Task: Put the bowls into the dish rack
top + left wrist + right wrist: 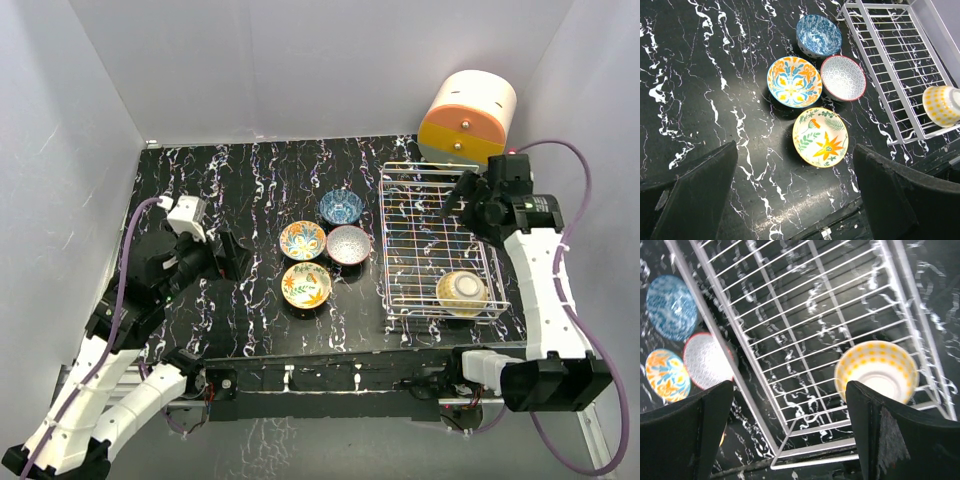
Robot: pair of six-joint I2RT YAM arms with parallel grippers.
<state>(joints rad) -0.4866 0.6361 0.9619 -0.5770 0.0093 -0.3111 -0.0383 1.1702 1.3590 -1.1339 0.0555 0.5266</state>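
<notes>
Several patterned bowls sit together on the black marbled table: a blue one (341,207), an orange-blue floral one (302,240), a pink-white speckled one (348,244) and a yellow leafy one (306,284). A yellow-dotted bowl (462,290) lies upside down in the near right corner of the white wire dish rack (420,215). My left gripper (240,262) is open and empty, left of the bowls; the yellow leafy bowl (820,136) lies just beyond its tips. My right gripper (458,200) is open and empty above the rack (790,325), with the dotted bowl (876,371) below it.
An orange-and-cream cylindrical box (467,117) stands behind the rack at the back right. White walls close in the table on three sides. The table's front edge (340,355) runs just below the bowls and rack.
</notes>
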